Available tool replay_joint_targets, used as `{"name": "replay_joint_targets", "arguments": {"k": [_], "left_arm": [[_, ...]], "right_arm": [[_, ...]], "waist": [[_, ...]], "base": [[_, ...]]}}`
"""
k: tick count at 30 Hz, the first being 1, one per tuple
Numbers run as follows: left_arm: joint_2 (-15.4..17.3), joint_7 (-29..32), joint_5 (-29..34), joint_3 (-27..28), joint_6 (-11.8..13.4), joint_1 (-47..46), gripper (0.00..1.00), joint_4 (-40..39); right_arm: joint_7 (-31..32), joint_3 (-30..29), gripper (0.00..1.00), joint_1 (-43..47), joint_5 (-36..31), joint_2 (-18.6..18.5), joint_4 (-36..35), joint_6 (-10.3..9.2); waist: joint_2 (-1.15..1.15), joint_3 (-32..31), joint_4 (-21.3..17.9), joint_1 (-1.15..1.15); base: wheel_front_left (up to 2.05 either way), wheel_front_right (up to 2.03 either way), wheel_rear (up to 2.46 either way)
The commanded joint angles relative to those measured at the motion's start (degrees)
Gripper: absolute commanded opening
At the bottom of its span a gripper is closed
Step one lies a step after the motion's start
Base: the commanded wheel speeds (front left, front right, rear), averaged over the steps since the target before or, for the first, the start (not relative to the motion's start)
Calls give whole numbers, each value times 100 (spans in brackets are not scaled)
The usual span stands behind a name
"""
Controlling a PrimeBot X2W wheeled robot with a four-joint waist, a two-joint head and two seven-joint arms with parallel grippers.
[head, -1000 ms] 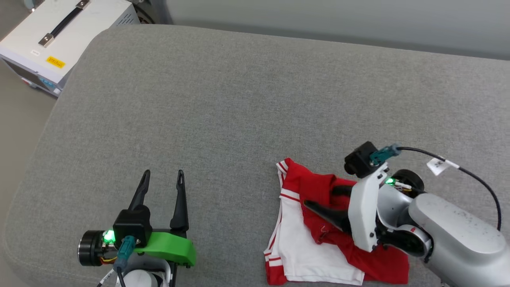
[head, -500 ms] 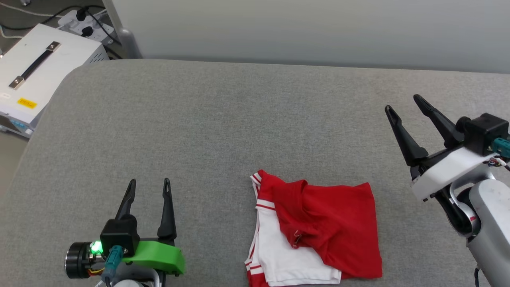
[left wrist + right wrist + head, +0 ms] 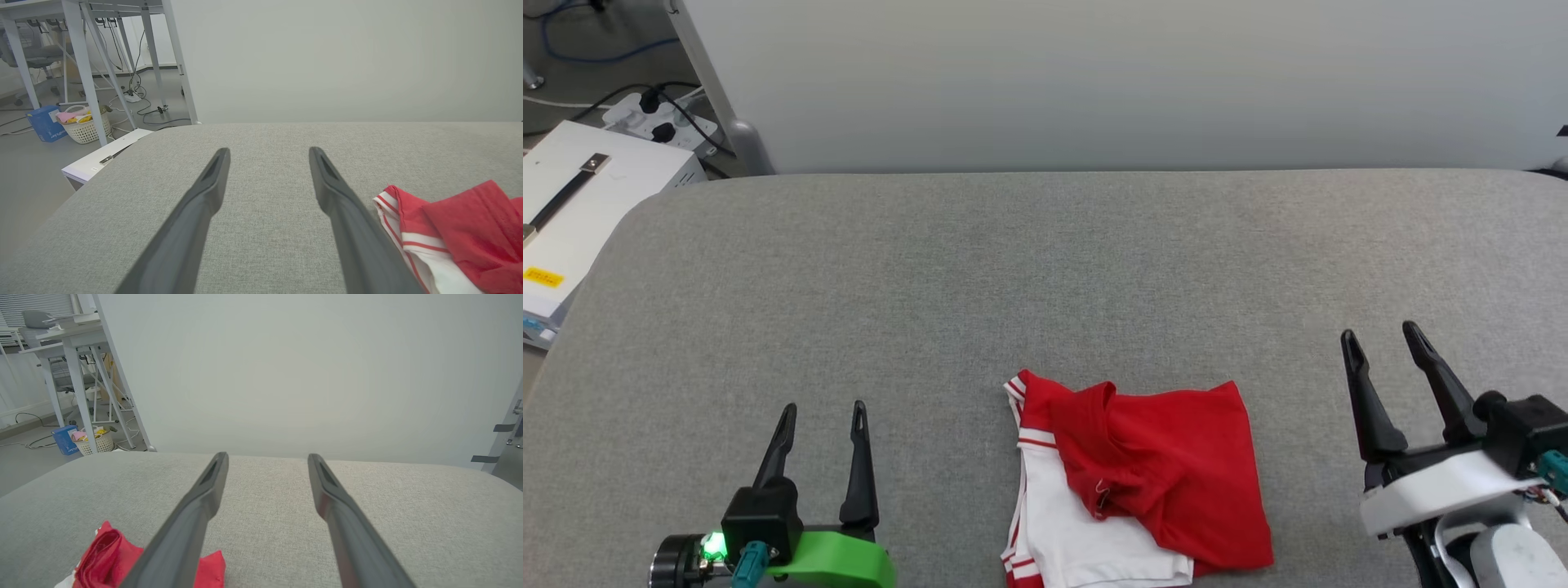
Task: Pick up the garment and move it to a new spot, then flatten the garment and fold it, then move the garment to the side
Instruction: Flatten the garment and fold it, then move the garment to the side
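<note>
The garment [image 3: 1143,482] lies folded into a compact red and white bundle on the grey cushioned surface [image 3: 1013,269], near the front edge in the head view. Red cloth covers its right part, and a white sleeve with striped trim shows at its left. My left gripper [image 3: 823,412] stands open at the lower left, well apart from the cloth. My right gripper [image 3: 1380,337] stands open at the lower right, clear of the garment's right edge. In the left wrist view the garment [image 3: 449,228] lies right of my open left gripper [image 3: 268,152]. The right wrist view has the garment [image 3: 110,555] at lower left of my open right gripper [image 3: 267,456].
A white case [image 3: 572,212] with a black handle stands off the surface's left end, with a power strip [image 3: 654,114] and cables behind it. A pale wall [image 3: 1094,82] runs behind the surface. Table legs and a laundry basket [image 3: 86,124] stand on the floor at far left.
My right gripper has lifted off the garment and swung out to the right, open and empty. The head camera has tilted up, so the whole picture has shifted. The garment lies where it was left.
</note>
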Motion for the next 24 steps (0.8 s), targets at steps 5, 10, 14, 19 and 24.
{"name": "replay_joint_targets", "arguments": {"k": [5, 10, 14, 19, 24], "left_arm": [[-16, -33, 46, 5, -51, 198, 100, -9], [-27, -33, 60, -35, -65, 281, 100, -13], [-36, -33, 60, -52, -59, 342, 100, -10], [-47, -33, 60, -83, -62, 353, 100, 5], [-54, -33, 62, -91, -57, 318, 100, 1]], "right_arm": [[-51, -219, 100, 584, -176, 277, -214, -4], [-52, -307, 100, 944, -275, 393, -279, -4], [-52, -301, 100, 1114, -349, 410, -266, -4], [-52, -282, 100, 1149, -392, 398, -260, -4], [-52, -307, 100, 976, -393, 353, -347, -4]], "waist": [[0, -99, -34, 0], [0, -142, -3, 0], [0, -157, 13, 0], [0, -141, 44, 0], [0, -127, 80, 0]], "base": [[0, 0, 0], [0, 0, 0], [0, 0, 0], [0, 0, 0], [0, 0, 0]]}}
